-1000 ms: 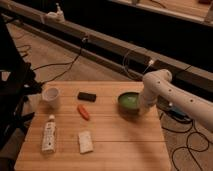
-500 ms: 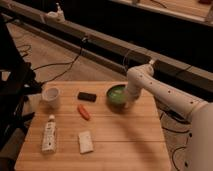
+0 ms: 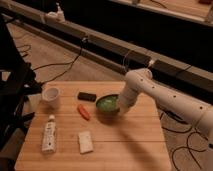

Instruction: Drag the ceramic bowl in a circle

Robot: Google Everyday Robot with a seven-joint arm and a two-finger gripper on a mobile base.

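Note:
The ceramic bowl [image 3: 107,104], round with a glossy green inside and a darker rim, is held above the wooden table [image 3: 125,145] a little right of centre. My gripper [image 3: 121,105] comes down from the white arm [image 3: 165,97] and sits at the bowl's right rim, touching it. The arm's wrist covers the bowl's right edge.
A small white cup [image 3: 51,95] stands at the table's left. A black block [image 3: 87,96] and an orange carrot-like piece [image 3: 84,112] lie left of the bowl. A white tube [image 3: 49,133] and a white bar [image 3: 86,142] lie near the front. Cables run on the floor.
The bowl has been carried left above the table over the last second, and the gripper and arm have moved left with it at its right rim.

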